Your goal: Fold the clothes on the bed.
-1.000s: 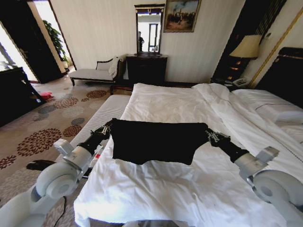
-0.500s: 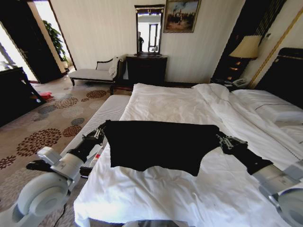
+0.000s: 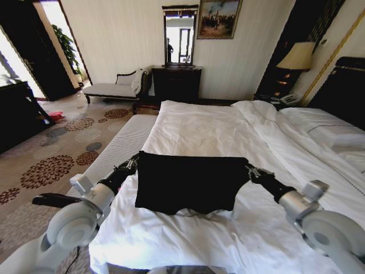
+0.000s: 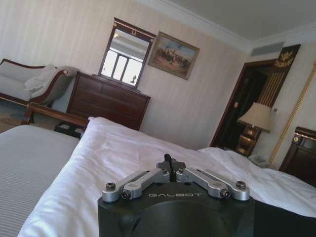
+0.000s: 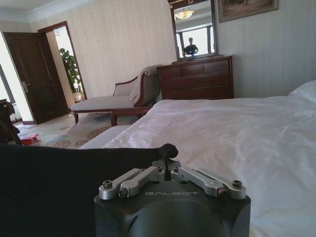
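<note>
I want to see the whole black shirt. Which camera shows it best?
The head view: the T-shirt hangs stretched between the left gripper and right gripper over the bed. The right wrist view shows only one dark stretch; the left wrist view, a pinched bit and a dark stretch at the lower right.

Your black T-shirt (image 3: 191, 182) hangs with its lower hem spread out over the duvet at 6 o'clock; sleeves and any chest lettering are folded out of sight. Left gripper (image 3: 134, 162) fingertips at 9 o'clock of the shirt pinch the cloth edge; same for the right gripper (image 3: 249, 170) at 3 o'clock. In the left wrist view the left gripper's (image 4: 169, 163) tips stay in view, with a small dark fabric nub between them. In the right wrist view the shirt (image 5: 64, 187) is cut off at the frame's edges. The bed (image 3: 228, 128) runs off the head view at 3 and 6 o'clock; its headboard (image 3: 347, 85) is cropped.
</note>
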You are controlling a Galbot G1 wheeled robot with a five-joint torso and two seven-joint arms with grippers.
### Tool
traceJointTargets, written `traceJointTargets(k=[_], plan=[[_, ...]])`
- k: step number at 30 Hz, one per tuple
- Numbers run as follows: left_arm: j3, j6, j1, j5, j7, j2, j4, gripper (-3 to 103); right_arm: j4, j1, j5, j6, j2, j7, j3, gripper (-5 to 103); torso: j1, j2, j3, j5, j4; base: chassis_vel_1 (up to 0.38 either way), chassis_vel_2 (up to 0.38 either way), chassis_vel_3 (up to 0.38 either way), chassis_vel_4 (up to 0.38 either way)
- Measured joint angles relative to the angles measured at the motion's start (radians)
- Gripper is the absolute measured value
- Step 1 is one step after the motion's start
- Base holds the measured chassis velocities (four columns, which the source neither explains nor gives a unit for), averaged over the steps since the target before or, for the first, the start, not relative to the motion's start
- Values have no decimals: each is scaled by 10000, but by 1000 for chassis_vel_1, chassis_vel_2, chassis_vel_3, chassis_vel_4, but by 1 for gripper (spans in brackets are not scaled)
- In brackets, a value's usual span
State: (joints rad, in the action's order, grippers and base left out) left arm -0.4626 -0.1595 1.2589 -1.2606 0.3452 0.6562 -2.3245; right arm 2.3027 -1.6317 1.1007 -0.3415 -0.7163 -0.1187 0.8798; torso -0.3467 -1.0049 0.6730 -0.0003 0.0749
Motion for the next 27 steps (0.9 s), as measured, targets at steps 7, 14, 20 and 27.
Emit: traceJointTargets(k=[7,14,20,27], plan=[[2208,24,-2538,-85,-76,405,2333,1,-1650,2086,255,21,601,-95,-1899,0,-3,2,2,3,0,0,0,0,0],[4326,77,-4725,130,-310,1289,4406,1,-3465,3850,480,149,1069,98,-3448,0,-2,1,1,7,5,0,0,0,0],[4937,118,-5580,402,-699,1973,5960,1,-4675,5218,444,403,1250,482,-4575,0,-4,3,1,5,1,0,0,0,0],[5276,207,-6213,690,-1018,2713,7336,1,-5909,6457,178,659,837,701,-5963,0,-1,3,0,5,2,0,0,0,0]])
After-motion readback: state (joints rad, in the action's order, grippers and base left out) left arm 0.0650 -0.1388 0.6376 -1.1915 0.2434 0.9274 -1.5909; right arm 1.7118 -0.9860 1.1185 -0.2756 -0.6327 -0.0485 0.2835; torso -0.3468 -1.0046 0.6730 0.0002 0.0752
